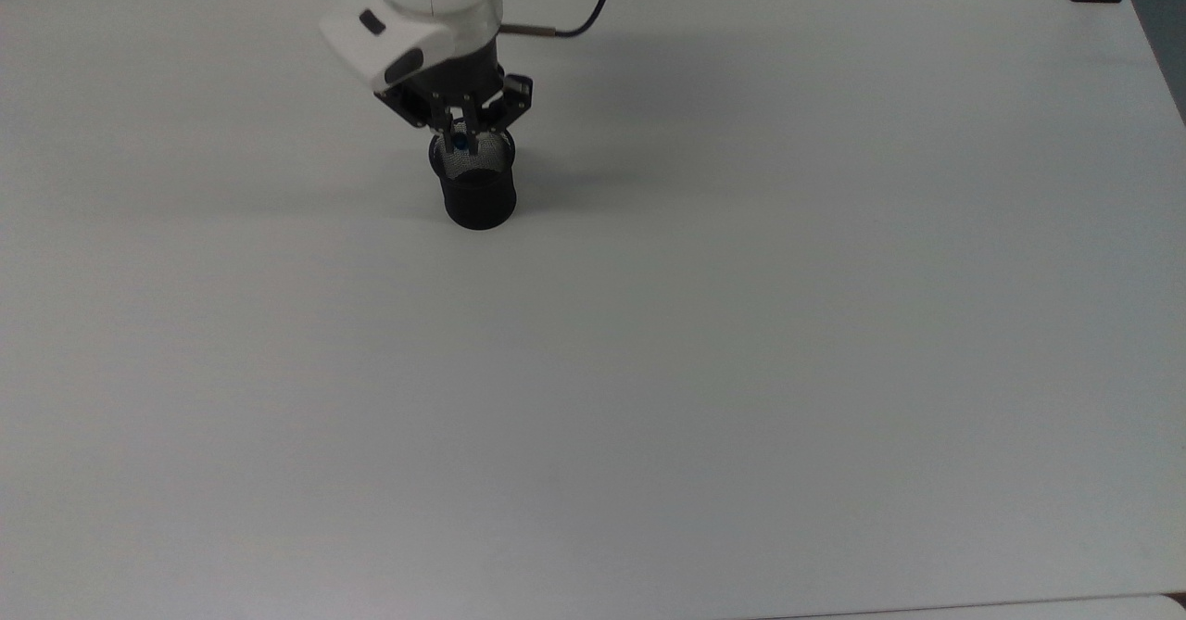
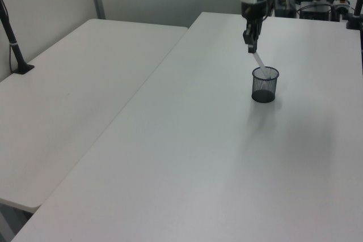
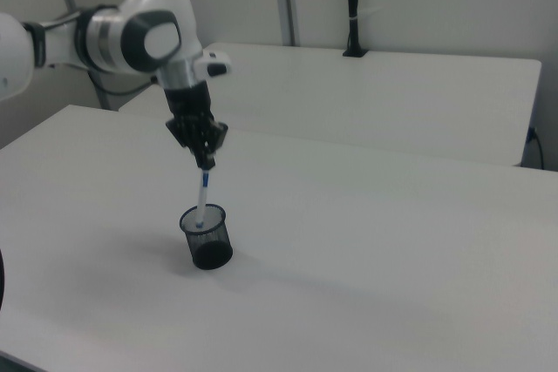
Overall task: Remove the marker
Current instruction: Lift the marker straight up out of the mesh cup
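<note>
Item: slim white-barrelled marker with blue markings [image 3: 203, 198]. Held at its upper end, lower end at the mouth of the black mesh cup [image 3: 207, 239]. Long axis close to upright, slightly tilted: in the left view the marker [image 2: 258, 62] slopes from the fingers down towards the left view's right into the cup [image 2: 265, 85]; in the right view the top leans a little to the right view's right. In the top view a blue end [image 1: 459, 145] shows between the fingers, pointing up at the camera.

Item: black two-finger gripper [image 3: 207, 162] on a white robot arm [image 3: 144, 37]. Fingers pinched together on the marker's top, directly above the cup; seen in the top view [image 1: 461, 139] and the left view [image 2: 250, 49].

Item: black mesh cup, cylindrical, upright on the white table [image 1: 741, 323], well inside every edge; in the top view [image 1: 475, 189] it stands nearer the far edge.

Surroundings: bare tabletop extends on all sides of the cup. A second white table [image 2: 68, 111] adjoins at the left view's left. A black cable [image 1: 593, 8] trails from the arm.
</note>
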